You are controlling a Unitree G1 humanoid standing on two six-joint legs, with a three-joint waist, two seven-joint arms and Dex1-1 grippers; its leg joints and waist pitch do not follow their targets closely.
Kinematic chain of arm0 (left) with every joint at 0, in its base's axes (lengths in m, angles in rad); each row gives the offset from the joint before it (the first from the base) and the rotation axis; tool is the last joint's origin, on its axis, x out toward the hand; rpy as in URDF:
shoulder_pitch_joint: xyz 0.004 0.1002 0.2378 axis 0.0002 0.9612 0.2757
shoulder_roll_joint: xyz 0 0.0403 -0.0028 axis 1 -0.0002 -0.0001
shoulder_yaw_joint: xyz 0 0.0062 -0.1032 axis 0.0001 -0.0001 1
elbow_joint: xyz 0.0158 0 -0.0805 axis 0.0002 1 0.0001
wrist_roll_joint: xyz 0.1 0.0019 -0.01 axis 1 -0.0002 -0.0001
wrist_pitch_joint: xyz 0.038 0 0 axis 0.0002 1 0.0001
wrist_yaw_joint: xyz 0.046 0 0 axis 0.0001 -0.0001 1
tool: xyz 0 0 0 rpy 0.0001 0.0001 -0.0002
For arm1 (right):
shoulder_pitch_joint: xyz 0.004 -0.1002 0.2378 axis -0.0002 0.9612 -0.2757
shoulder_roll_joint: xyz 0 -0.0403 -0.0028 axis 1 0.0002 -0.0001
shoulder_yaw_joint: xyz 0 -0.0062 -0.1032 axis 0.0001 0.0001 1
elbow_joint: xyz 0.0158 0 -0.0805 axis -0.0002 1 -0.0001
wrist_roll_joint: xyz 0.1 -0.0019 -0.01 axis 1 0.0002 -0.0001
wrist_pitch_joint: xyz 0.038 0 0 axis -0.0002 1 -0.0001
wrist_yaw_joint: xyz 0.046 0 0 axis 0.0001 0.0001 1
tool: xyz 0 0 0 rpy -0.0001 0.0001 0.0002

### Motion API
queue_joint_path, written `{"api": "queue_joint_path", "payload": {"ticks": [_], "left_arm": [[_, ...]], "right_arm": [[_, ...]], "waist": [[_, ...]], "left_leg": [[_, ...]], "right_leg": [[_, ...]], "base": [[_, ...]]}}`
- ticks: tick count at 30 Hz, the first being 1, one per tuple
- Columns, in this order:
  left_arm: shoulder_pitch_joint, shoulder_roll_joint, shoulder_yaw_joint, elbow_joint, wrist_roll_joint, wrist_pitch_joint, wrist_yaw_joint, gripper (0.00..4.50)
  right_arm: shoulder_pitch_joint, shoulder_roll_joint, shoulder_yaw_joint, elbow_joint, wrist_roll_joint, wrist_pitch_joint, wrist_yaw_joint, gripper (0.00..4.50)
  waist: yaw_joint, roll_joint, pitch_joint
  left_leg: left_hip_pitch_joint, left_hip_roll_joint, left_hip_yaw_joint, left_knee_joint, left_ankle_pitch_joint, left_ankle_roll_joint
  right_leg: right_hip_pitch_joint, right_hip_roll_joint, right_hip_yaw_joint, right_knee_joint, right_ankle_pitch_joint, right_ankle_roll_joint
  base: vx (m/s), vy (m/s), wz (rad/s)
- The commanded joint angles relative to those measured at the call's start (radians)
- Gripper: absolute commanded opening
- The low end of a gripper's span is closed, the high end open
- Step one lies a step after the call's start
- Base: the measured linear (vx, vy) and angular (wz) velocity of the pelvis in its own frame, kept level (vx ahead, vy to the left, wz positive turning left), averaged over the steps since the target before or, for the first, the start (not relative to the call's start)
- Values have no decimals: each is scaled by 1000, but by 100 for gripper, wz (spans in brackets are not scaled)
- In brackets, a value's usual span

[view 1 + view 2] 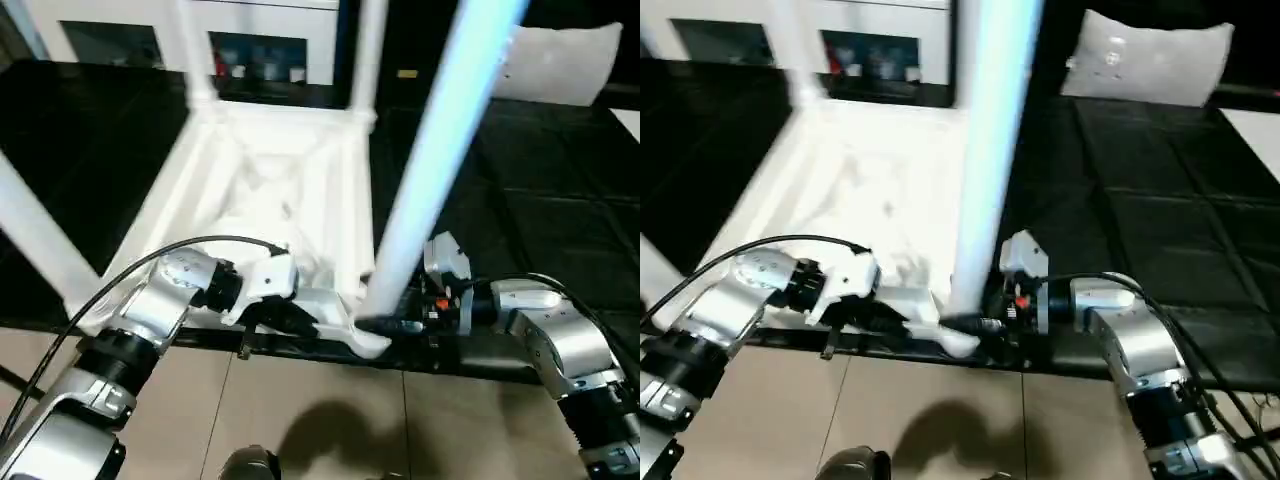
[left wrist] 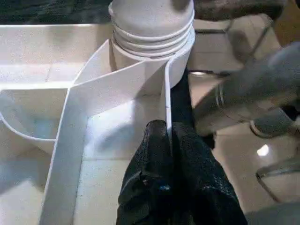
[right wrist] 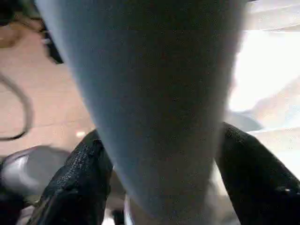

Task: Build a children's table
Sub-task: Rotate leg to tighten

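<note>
The white table top (image 1: pixel 270 190) lies upside down on the black workbench (image 1: pixel 560 200), ribbed underside up. Two legs (image 1: pixel 367 50) stand in its far corner sockets, and another leg (image 1: pixel 40 240) rises at the left. The near right leg (image 1: pixel 440 130) stands in the corner socket by the bench's front edge, its threaded base (image 2: pixel 152 28) seated there. My right gripper (image 1: pixel 395 323) is shut on this leg low down, one black finger (image 3: pixel 79 183) on each side. My left gripper (image 2: pixel 168 136) is shut on the top's thin rim wall beside that socket.
A white cushion (image 1: pixel 1150 60) lies at the back right of the bench. A white cabinet (image 1: pixel 260 55) stands behind. The bench's front edge (image 1: pixel 300 350) runs just under both grippers, with tan floor (image 1: pixel 300 420) below. A black cable (image 1: pixel 100 300) loops over my left forearm.
</note>
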Motion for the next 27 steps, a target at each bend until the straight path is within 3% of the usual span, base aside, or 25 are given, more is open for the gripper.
{"api": "queue_joint_path", "payload": {"ticks": [1,12,19,23,25,27], "left_arm": [[-13,0,-35,-1,9,-19,-42,0],[-8,22,-20,3,14,-24,-45,0],[7,25,-9,-2,8,-9,-36,0],[12,1,17,-9,-10,42,16,0],[7,-25,38,-11,-15,76,73,0],[-6,-62,59,-6,-8,122,160,0]], "right_arm": [[-17,-19,18,9,8,10,49,304],[-54,-37,42,63,4,16,129,218],[-50,-28,49,57,17,37,144,207],[-20,-10,35,4,56,100,107,206],[5,17,21,-30,71,132,45,206],[33,74,9,-60,48,148,-84,206]], "waist": [[-6,-5,-69],[-6,-10,-68],[-6,-11,-65],[-5,-11,-64],[-4,-13,-60],[-8,-11,-54]], "left_leg": [[25,85,-31,-59,-108,97],[22,85,-29,-57,-94,107],[23,86,-28,-59,-101,105],[24,86,-28,-60,-103,103],[26,88,-26,-62,-107,102],[27,88,-28,-67,-148,76]], "right_leg": [[39,-116,61,-70,19,-238],[35,-117,58,-68,20,-240],[33,-117,58,-70,-6,-233],[32,-117,59,-71,-18,-232],[28,-117,62,-74,-30,-228],[25,-122,63,-85,-110,-216]], "base": [[0,0,0],[0,0,0],[0,0,0],[0,0,0],[0,0,0],[0,0,0]]}}
